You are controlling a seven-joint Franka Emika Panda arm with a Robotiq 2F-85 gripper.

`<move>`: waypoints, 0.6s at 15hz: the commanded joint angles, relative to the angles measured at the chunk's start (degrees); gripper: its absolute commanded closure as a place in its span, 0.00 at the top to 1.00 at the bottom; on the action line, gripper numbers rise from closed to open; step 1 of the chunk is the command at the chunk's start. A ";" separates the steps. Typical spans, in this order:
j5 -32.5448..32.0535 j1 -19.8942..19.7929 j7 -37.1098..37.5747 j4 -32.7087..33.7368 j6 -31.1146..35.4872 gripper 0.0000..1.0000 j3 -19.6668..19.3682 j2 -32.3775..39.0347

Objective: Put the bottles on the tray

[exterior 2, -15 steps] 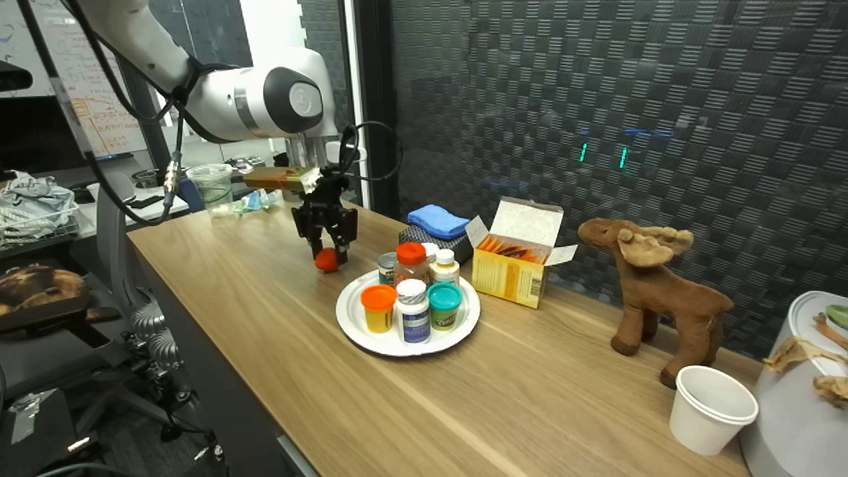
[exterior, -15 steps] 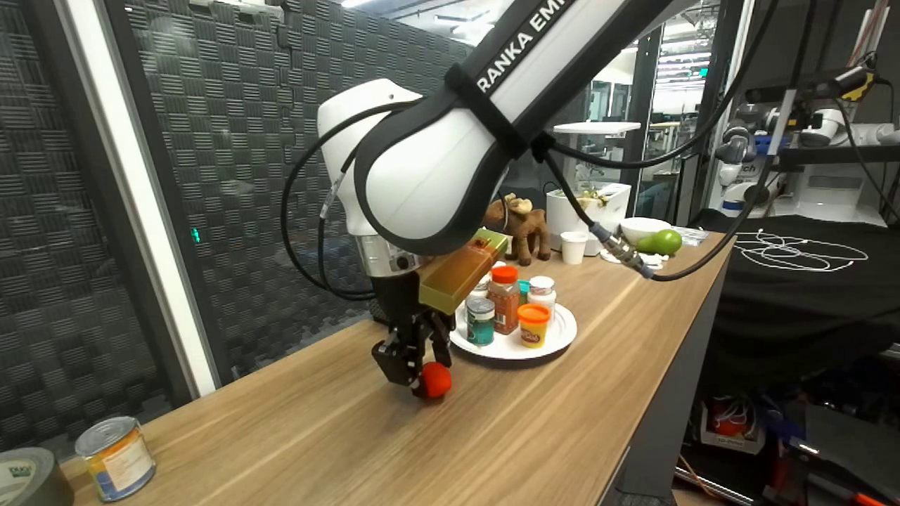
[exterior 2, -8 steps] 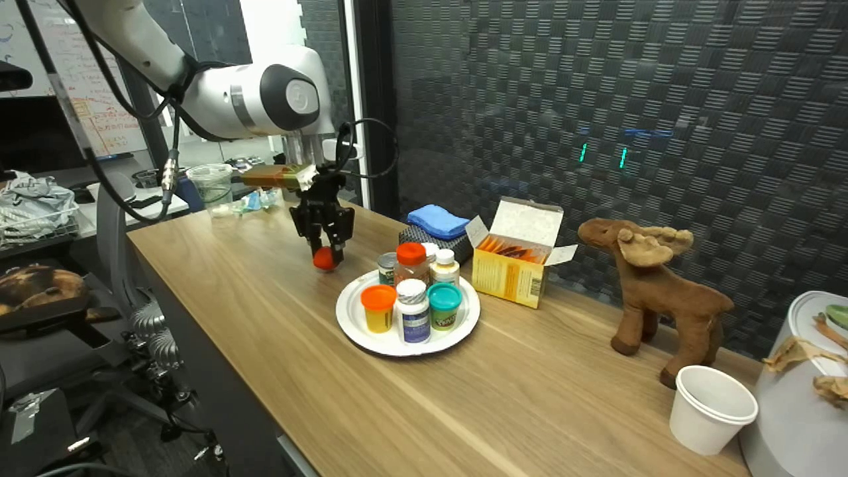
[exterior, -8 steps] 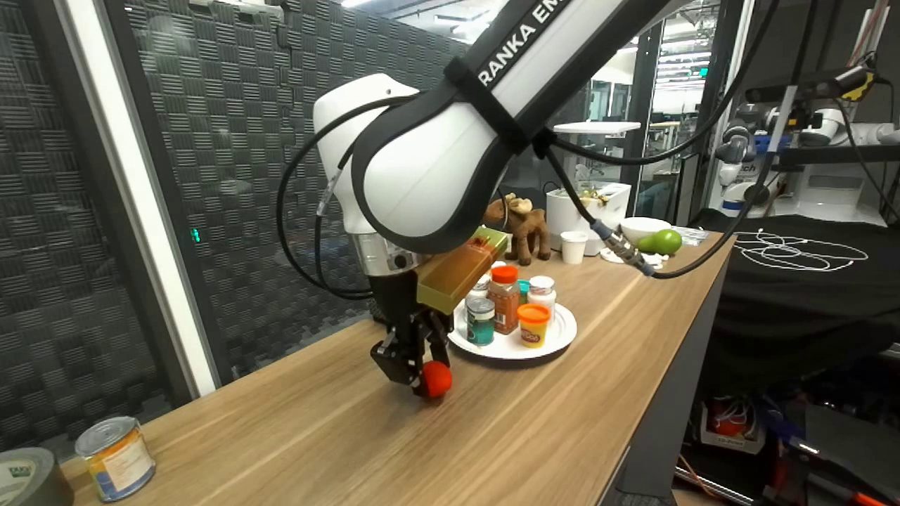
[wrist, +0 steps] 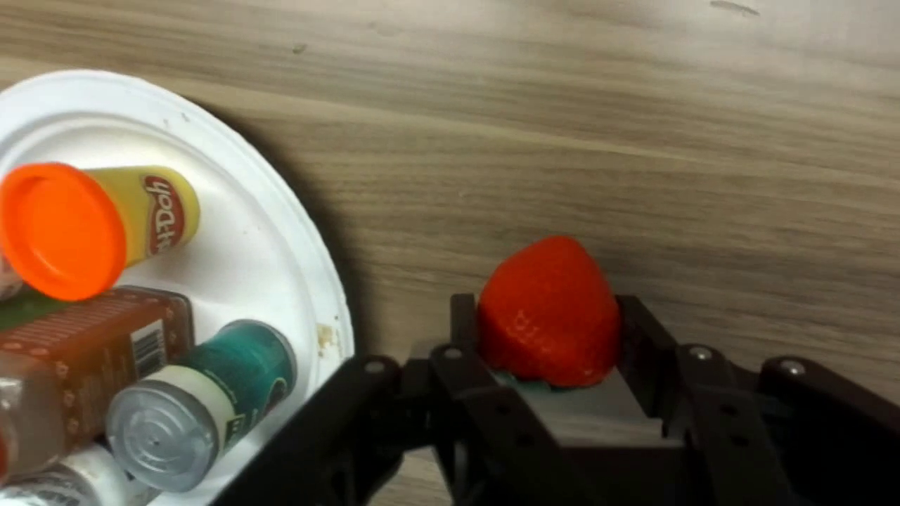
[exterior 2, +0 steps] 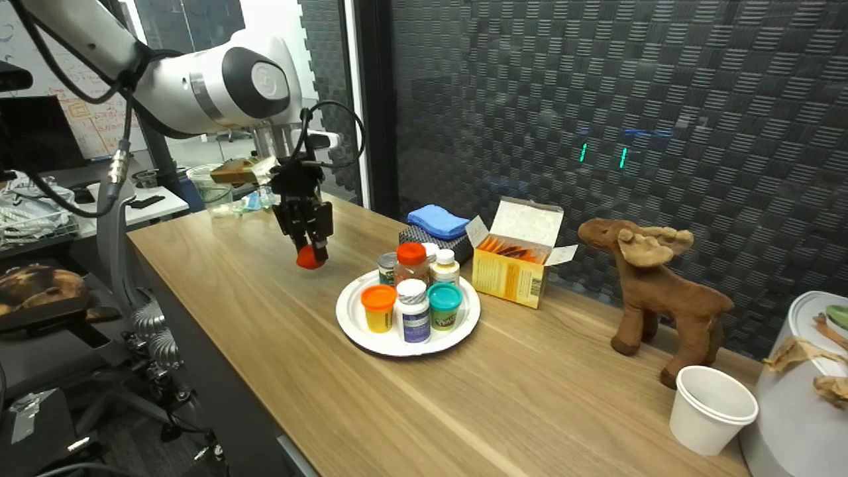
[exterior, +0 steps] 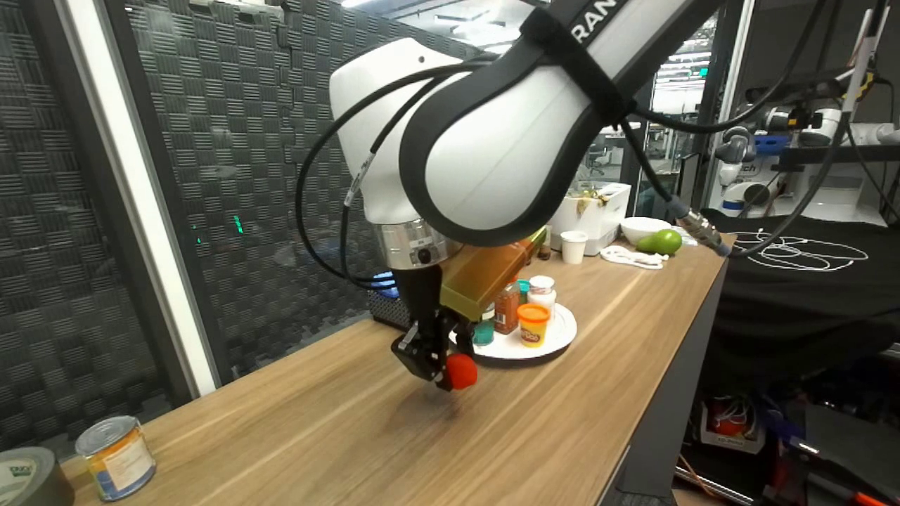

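Observation:
My gripper (wrist: 547, 316) is shut on a red strawberry (wrist: 552, 281), one finger pressed to each side. In an exterior view the strawberry (exterior: 462, 371) hangs just above the table, its shadow below. The round white tray (exterior 2: 351, 318) lies beside the gripper, apart from it. Standing on it are a white bottle with a purple label (exterior 2: 415, 321), a red-lidded jar (exterior 2: 411, 255), a yellow-labelled bottle (exterior 2: 445, 270), a green jar with a grey cap (wrist: 239, 372), an orange-lidded yellow tub (exterior 2: 379, 311) and a teal-lidded tub (exterior 2: 444, 308). Another white-capped bottle is mostly hidden behind them.
Behind the tray stand an open yellow box (exterior 2: 507, 278) and a dark box topped by a blue cloth (exterior 2: 437, 220). Farther along are a plush moose (exterior 2: 662, 291) and white cups (exterior 2: 709, 411). A can (exterior: 116, 460) and a tape roll (exterior: 31, 478) sit at the opposite end.
The strawberry has come up off the table in the gripper. Arm and strawberry have shifted sideways, a little farther from the tray in an exterior view. Everything on the tray has stayed put.

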 commanded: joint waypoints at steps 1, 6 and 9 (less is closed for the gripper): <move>-3.45 0.14 6.61 -3.99 2.62 0.26 -2.34 -3.97; -4.07 -1.53 9.94 -2.76 1.47 0.26 -4.99 -2.88; -3.84 -2.57 10.92 -2.02 1.02 0.26 -5.96 -2.15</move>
